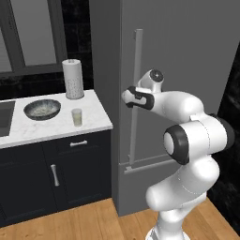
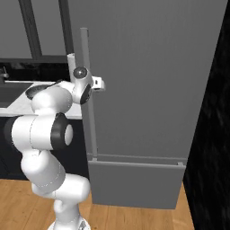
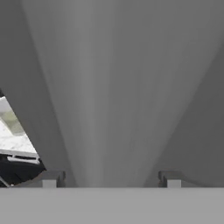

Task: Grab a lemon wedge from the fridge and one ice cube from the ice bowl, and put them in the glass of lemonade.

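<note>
Left base view, fridge (image 1: 187, 56) shut, hand (image 1: 133, 97) perhaps touching handle (image 1: 136, 93)

The left base view looks from behind the arm's left side, forward and down, taking in the counter (image 1: 96, 115) and the fridge (image 1: 187, 56) from a moderate distance. The right base view faces the same fridge (image 2: 152, 81) from behind the arm's right side, so the two share the closed door and its long bar handle (image 2: 86, 81). The hand view sits very close to the handle (image 3: 105, 96), looking straight along the gripper (image 3: 111, 179) at it, with a sliver of counter at its left edge.
</note>
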Controlling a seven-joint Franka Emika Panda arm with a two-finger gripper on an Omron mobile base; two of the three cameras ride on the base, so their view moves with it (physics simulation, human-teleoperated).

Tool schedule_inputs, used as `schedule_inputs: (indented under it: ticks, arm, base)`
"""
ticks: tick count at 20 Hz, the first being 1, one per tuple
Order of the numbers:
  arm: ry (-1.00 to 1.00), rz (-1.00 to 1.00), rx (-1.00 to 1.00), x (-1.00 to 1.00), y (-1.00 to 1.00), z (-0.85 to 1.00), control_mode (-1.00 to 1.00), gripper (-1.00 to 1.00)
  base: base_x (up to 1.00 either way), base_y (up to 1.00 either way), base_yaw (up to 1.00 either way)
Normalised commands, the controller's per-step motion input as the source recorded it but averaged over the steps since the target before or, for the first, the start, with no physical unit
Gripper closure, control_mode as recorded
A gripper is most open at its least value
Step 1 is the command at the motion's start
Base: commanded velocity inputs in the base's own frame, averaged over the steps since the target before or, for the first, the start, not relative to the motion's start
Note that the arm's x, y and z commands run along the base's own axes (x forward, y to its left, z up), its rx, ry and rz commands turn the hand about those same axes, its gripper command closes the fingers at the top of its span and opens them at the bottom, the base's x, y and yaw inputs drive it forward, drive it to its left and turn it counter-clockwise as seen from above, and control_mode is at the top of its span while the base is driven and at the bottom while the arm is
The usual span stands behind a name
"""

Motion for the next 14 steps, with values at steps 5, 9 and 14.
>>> schedule_inputs:
  ticks: [5,9,14]
  arm:
    - [0.01,0.0,0.0,0.33,-0.01,0.0,-1.0,1.0]
    - [0.0,-0.08,0.0,0.01,-0.44,0.0,-1.0,1.0]
    - [0.0,-0.17,0.0,0.0,-0.73,0.0,-1.0,1.0]
  base:
    - [0.0,0.0,0.0]
    - [0.0,0.0,0.0]
    - [0.0,0.0,0.0]
